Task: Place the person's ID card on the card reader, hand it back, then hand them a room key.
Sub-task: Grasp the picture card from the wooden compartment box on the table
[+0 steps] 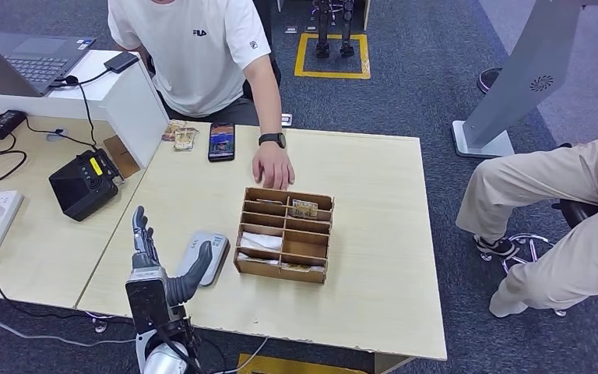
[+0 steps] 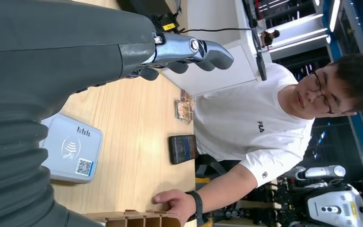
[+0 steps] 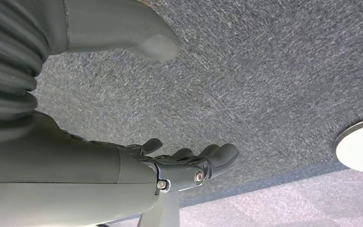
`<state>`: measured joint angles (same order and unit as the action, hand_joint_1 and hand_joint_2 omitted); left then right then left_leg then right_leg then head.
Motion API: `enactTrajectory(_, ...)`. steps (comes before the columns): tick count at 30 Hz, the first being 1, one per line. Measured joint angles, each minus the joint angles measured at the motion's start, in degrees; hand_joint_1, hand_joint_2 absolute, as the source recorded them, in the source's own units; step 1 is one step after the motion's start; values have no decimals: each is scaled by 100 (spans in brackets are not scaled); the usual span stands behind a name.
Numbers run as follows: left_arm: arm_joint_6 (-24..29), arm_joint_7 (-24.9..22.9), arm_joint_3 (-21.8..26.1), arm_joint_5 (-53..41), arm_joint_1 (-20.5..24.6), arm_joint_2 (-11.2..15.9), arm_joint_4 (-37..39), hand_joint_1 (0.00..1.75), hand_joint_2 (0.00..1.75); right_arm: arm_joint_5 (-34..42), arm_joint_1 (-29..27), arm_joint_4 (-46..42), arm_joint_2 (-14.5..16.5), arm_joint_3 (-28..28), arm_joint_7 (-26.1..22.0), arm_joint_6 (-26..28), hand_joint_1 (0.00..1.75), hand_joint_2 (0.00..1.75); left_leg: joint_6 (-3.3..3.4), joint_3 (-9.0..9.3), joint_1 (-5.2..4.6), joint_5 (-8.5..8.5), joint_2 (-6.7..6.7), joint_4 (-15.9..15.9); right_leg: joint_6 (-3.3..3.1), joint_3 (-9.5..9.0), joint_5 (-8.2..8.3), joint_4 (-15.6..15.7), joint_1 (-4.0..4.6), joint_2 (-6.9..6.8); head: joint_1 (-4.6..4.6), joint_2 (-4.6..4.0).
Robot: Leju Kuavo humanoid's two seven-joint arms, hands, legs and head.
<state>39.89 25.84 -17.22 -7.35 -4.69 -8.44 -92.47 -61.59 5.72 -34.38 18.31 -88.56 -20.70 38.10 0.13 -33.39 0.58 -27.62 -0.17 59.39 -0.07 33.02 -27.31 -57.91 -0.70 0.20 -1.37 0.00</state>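
Just right of left robot hand [image 1: 153,253]: card reader [image 1: 205,256].

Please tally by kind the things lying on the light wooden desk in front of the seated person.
Grey rounded card reader: 1
Brown cardboard compartment organiser: 1
Black smartphone: 1
Small stack of patterned cards: 1
Total: 4

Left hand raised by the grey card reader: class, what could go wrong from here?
1. The open left hand hangs over the grey rounded card reader and may knock it.
2. The person's hand rests at the brown cardboard compartment tray; reaching in risks a collision.
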Motion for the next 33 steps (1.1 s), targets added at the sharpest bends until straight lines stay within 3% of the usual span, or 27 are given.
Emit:
enactTrajectory(9,-178,637,-180,-546,-125,18,-280,0,175,-92,-26,-63,6,0,-17,0,0,175,0,0,0,0,0,0,0,0,0,0,0,0,0,0)
enactTrajectory(18,-1113,1037,-1058,-1255,-52,478,-608,0,175,-325,-29,-61,10,0,-322,0,0,175,0,0,0,0,0,0,0,2,0,0,0,0,-1,0)
enactTrajectory(23,-1278,821,-1484,-2084,207,632,-601,0,175,-493,-29,-58,12,0,-384,0,0,175,0,0,0,0,-1,0,0,1,1,0,0,-1,0,0)
enactTrajectory(33,-1365,-242,-2135,-4001,811,878,-211,0,175,-697,-29,-5,11,1,-477,0,0,175,0,0,0,0,0,0,0,2,1,0,0,0,-1,0)
